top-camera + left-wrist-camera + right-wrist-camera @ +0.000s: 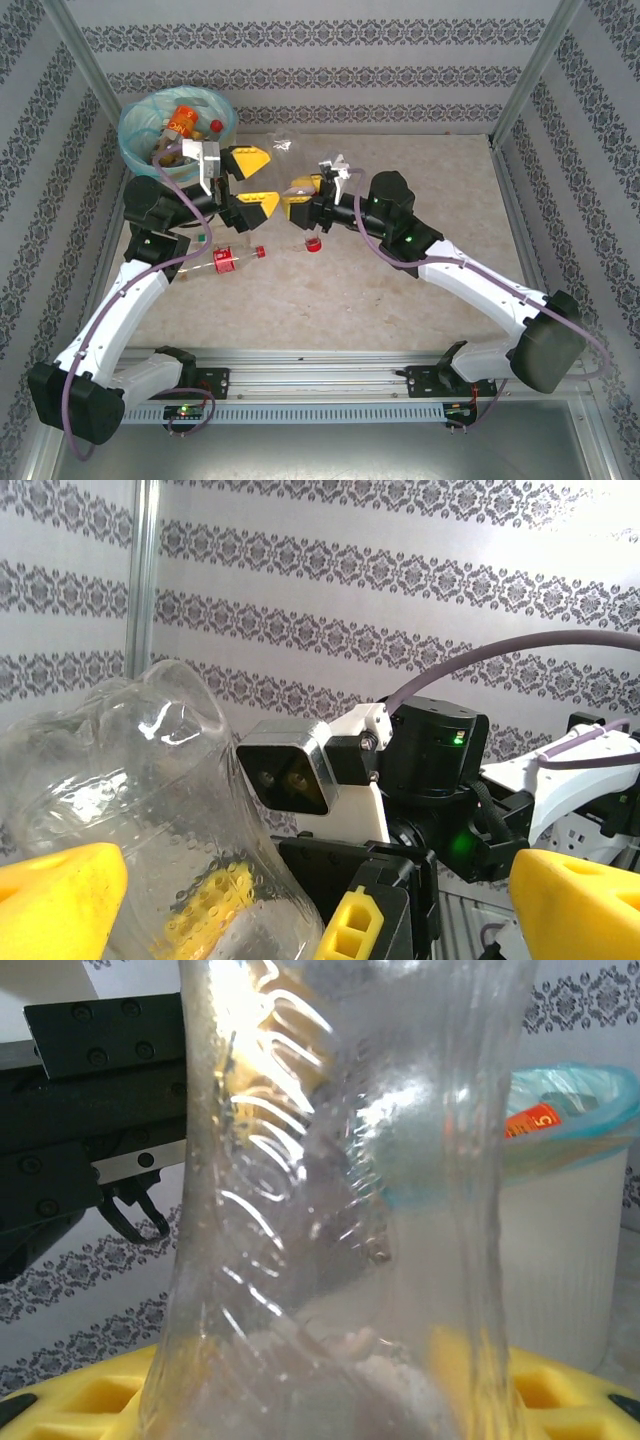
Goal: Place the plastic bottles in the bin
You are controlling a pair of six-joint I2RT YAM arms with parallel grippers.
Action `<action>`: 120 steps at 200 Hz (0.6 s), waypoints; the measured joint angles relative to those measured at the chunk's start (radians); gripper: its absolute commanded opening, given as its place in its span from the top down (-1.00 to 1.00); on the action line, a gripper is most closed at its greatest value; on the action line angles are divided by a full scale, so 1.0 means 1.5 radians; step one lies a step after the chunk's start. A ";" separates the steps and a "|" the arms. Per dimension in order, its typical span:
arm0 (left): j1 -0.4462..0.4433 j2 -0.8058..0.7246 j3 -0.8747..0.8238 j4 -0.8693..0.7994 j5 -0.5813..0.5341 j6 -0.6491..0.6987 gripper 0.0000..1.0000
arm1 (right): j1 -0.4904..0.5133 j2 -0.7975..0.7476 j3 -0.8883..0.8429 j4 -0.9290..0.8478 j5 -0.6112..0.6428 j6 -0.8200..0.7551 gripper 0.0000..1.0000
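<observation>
**Clear bottle in the right gripper, left gripper open facing it**

Near: a red-labelled bottle [226, 261] lies on its side on the table [400, 310]. The red cap seen to its right belongs to the bottle in the right gripper.

Mid: the right gripper [297, 197] is clamped on a clear bottle [340, 1210] with no label. The left gripper [254, 182] faces it with its yellow fingers [55, 900] spread wide. The bottle sits close beside one finger; I cannot tell whether they touch.

Far: the bin [124, 130] stands in the far left corner with a blue-green liner. An orange-labelled bottle [182, 120] and others lie inside.
</observation>
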 measured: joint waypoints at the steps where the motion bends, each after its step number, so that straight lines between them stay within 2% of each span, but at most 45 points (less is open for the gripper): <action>1: 0.000 0.000 0.000 0.001 0.000 -0.001 -0.90 | 0.000 0.001 0.001 0.000 0.000 0.000 -0.05; 77: 0.000 -0.013 0.005 0.053 -0.004 -0.024 -0.56 | 0.005 0.027 0.052 0.015 -0.066 0.010 -0.04; 120: 0.000 -0.013 0.005 0.060 0.003 -0.027 -0.52 | 0.008 0.028 0.056 0.020 -0.081 0.010 -0.03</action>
